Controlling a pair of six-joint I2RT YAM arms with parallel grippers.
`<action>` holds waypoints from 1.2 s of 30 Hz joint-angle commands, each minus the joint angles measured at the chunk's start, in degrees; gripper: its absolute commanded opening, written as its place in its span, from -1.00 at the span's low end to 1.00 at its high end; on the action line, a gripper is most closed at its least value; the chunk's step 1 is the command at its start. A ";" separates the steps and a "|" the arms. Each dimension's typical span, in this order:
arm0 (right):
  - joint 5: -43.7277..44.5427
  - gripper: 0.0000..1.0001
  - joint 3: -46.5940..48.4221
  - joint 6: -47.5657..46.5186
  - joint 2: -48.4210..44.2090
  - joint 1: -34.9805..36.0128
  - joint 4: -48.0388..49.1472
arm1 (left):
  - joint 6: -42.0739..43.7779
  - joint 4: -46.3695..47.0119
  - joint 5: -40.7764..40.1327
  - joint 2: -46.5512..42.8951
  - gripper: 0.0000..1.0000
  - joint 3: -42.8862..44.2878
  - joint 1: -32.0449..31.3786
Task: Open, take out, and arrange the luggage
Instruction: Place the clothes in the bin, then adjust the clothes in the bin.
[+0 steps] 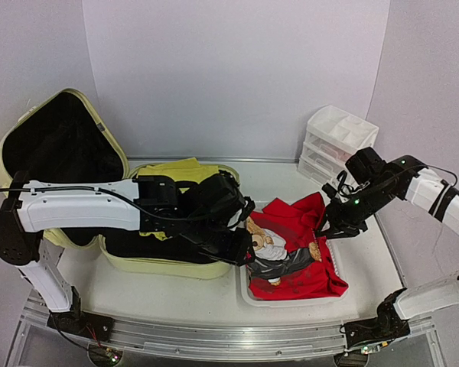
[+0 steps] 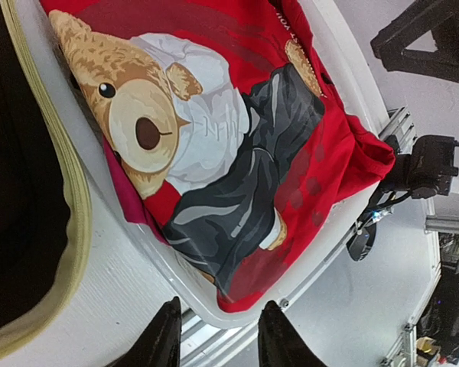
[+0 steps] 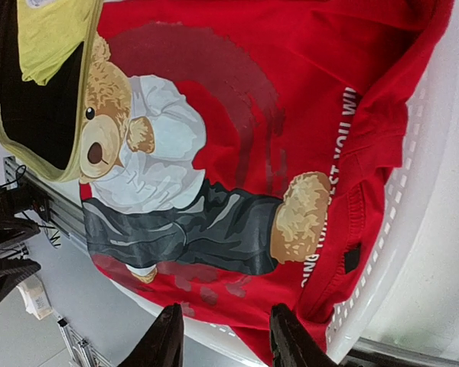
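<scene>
- The left pincer (image 2: 218, 338) has its two dark fingertips (image 2: 168, 336) parted, with nothing gripped between them.
- Right under and ahead of it lies a red shirt (image 2: 329, 153) printed with a teddy bear (image 2: 138, 115) in a white top and dark trousers.
- The shirt fills a white mesh basket (image 2: 214, 310), whose rim passes just before the left pincer's tips.
- The luggage (image 1: 149, 266) lies just beside the left pincer, on the side away from the right pincer. Its yellow-green rim touches or nearly touches the basket.
- Its lid (image 1: 57, 141) stands raised behind the left arm, black lining showing. A yellow garment (image 1: 176, 172) lies in the shell behind the left pincer.
- The right pincer (image 3: 226, 340) also has its jaws apart and grips nothing. It hangs over the shirt's far edge, opposite the left pincer, with the basket's mesh wall close at its side.
- A white drawer organizer (image 1: 336, 141) stands behind the right pincer toward the back wall, apart from the basket.
</scene>
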 commanded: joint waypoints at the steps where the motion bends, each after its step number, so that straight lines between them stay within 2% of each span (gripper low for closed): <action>1: -4.14 -0.27 -3.34 1.99 -1.40 0.47 7.76 | 2.53 -0.84 -4.49 0.81 -0.38 4.02 1.59; 6: -5.62 -0.35 -6.18 3.27 -1.00 0.96 10.49 | 3.80 -0.84 -3.68 4.43 -0.75 6.34 3.57; 9: -7.53 -0.49 -8.24 4.74 -1.70 1.27 12.94 | 4.51 -0.79 -3.55 6.04 -0.99 7.44 4.56; 14: -10.12 -1.00 -12.06 7.80 -3.64 2.01 18.34 | 5.07 -0.75 -1.75 7.54 -1.00 8.10 6.15; 24: -13.84 -1.00 -17.64 16.44 -3.08 6.34 35.38 | 6.33 -0.57 1.04 11.84 -1.00 11.42 8.44; 28: -12.64 -1.00 -17.09 19.09 -0.73 9.69 42.10 | 6.90 -0.48 1.41 13.31 -1.00 13.58 8.82; 36: -8.38 -1.00 -18.99 21.89 6.49 17.26 49.08 | 6.53 -0.37 1.72 17.22 -1.00 14.53 9.83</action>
